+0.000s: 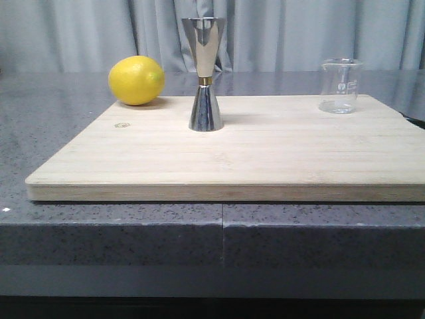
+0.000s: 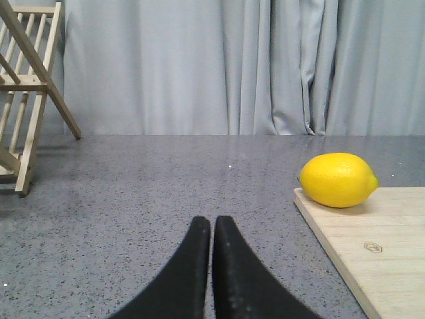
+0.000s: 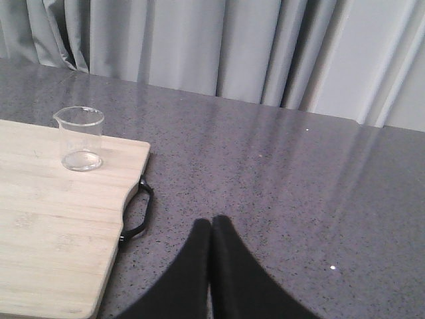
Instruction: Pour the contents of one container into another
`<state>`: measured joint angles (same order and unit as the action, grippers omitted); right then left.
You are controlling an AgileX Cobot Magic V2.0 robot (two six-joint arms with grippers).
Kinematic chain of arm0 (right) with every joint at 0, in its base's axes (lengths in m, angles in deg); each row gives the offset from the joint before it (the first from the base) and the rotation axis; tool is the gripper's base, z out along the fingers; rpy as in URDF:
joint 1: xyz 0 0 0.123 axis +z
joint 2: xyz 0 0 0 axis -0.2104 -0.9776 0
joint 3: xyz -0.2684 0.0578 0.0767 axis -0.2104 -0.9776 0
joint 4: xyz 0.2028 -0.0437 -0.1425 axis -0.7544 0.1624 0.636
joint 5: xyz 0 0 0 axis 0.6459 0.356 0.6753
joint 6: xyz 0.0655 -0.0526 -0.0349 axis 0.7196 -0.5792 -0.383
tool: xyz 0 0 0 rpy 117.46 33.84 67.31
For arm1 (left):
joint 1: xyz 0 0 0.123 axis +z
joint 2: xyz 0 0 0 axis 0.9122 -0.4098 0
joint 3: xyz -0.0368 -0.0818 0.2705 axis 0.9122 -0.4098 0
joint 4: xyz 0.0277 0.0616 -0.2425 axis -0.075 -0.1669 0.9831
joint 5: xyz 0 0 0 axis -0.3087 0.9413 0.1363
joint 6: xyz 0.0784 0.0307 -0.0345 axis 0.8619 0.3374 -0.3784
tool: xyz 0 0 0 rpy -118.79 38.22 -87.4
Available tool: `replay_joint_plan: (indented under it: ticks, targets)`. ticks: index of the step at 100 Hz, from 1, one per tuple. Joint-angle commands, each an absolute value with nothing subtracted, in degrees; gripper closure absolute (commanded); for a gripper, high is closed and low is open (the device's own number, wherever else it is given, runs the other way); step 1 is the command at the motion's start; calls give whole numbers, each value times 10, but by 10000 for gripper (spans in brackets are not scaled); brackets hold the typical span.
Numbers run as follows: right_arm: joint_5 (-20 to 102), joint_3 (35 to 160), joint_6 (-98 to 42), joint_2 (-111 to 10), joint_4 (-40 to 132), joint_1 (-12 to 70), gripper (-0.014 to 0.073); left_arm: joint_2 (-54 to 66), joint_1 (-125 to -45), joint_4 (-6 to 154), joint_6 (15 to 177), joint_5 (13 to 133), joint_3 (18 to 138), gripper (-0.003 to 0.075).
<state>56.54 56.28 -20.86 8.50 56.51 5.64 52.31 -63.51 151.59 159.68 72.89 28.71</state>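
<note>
The glass beaker (image 1: 341, 86) stands upright on the far right corner of the wooden board (image 1: 232, 156), its pour lip at the rim and faint white marks on its wall. It looks empty — nothing but clear glass shows, also in the right wrist view (image 3: 80, 138), where it sits near the board's edge and the black handle (image 3: 137, 211) fixed there.

Well apart from it, near the middle of the board's far half, the steel jigger (image 1: 204, 73) stands upright on its lower cone, a thin gold band at the waist. Its upper cup opens upward; what lies inside cannot be seen from this angle.

A yellow lemon (image 1: 136, 80) rests at the board's far left corner, partly over the edge (image 2: 338, 179).

The board lies on a grey speckled counter (image 1: 133, 232), with grey curtains (image 1: 299, 33) behind. A wooden rack (image 2: 26, 86) stands on the counter, off the board.

The left tool (image 2: 211, 229) has its black fingers pressed together over bare counter, holding nothing. The right tool (image 3: 211, 229) is likewise pressed together and empty — apart from the board and the beaker.
</note>
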Motion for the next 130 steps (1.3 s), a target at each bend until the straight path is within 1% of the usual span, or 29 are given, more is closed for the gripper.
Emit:
replay_joint_plan:
  ticks: [1, 4, 8, 16, 21, 27, 32, 39, 54, 67, 77, 84, 109, 122, 130]
  targets:
    - [520, 577, -211, 91, 562, 58, 659, 519, -640, 1529, 1584, 745, 301, 741]
    - [520, 577, -211, 91, 562, 58, 659, 522, -640, 1500, 1560, 745, 304, 741]
    - [520, 577, -211, 91, 562, 58, 659, 525, -640, 1423, 1507, 746, 306, 741]
    - [520, 577, -211, 91, 562, 58, 659, 538, -640, 1244, 1303, 748, 314, 741]
    - [520, 577, -211, 91, 562, 58, 659, 545, -640, 1099, 1178, 754, 318, 741]
    - [520, 577, -211, 91, 562, 58, 659, 557, -640, 973, 1034, 761, 319, 741]
    - [520, 577, -211, 91, 562, 58, 659, 567, -640, 886, 948, 767, 319, 741]
    - [520, 577, -211, 91, 562, 58, 659, 584, -640, 805, 875, 777, 319, 741]
    - [520, 577, -211, 91, 562, 58, 659, 623, -640, 681, 780, 772, 319, 741]
    - [520, 577, -211, 91, 562, 58, 659, 653, -640, 608, 693, 720, 305, 741]
    - [520, 577, -211, 91, 562, 58, 659, 656, -640, 599, 670, 629, 282, 741]
    - [520, 577, -211, 91, 562, 58, 659, 656, -640, 598, 668, 597, 267, 741]
    - [520, 577, -211, 91, 562, 58, 659, 656, -644, 581, 668, 593, 219, 741]
    - [520, 577, -211, 91, 562, 58, 659, 656, -672, 554, 656, 556, 190, 741]
    - [520, 577, -211, 91, 562, 58, 659, 656, -689, 528, 638, 557, 192, 741]
